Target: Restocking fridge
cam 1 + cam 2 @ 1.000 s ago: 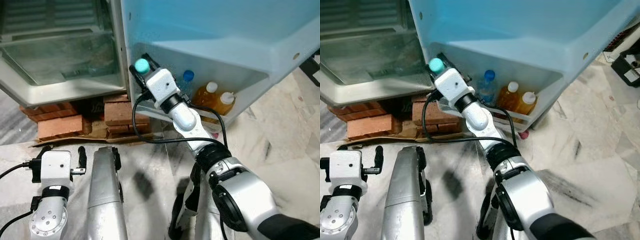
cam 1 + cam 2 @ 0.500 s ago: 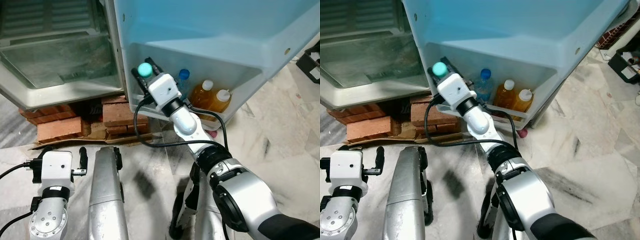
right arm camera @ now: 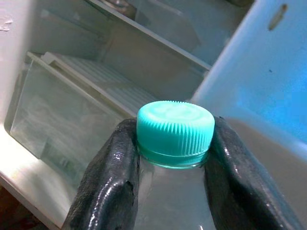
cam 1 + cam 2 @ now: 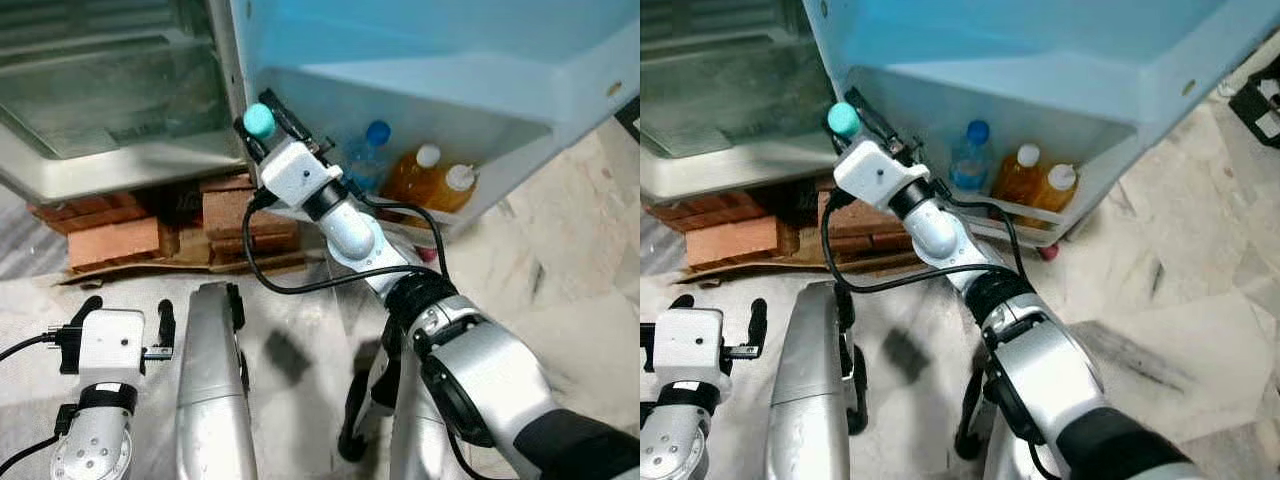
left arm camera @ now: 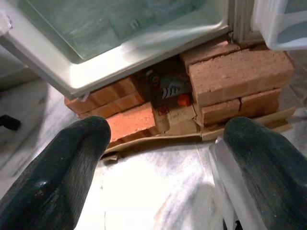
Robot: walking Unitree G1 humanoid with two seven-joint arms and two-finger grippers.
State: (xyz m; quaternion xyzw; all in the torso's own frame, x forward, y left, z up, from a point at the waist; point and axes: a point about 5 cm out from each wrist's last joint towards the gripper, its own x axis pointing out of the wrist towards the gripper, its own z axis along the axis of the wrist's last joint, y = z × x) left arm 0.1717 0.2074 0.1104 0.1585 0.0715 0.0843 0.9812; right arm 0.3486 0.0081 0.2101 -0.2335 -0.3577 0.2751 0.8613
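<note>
My right gripper [image 4: 265, 127] is shut on a clear bottle with a teal cap [image 3: 175, 125], held at the inner left end of the fridge door's bottom shelf [image 4: 480, 205], close to the fridge body. That shelf holds a blue-capped bottle [image 4: 372, 150] and two orange juice bottles [image 4: 415, 175] with white caps. In the right wrist view both black fingers [image 3: 108, 177] press the bottle's neck just under the cap. My left gripper [image 4: 125, 315] hangs low at the left, open and empty, above the marble floor.
The open fridge body [image 4: 110, 100] with its clear bottom drawer is at upper left, standing on red bricks [image 4: 110, 240] and cardboard. The pale blue fridge door [image 4: 450, 60] swings out to the right. Marble floor [image 4: 1160, 300] lies open at the right.
My right gripper has held the teal-capped bottle nearly still. The camera has shifted a little. My left arm stays idle.
</note>
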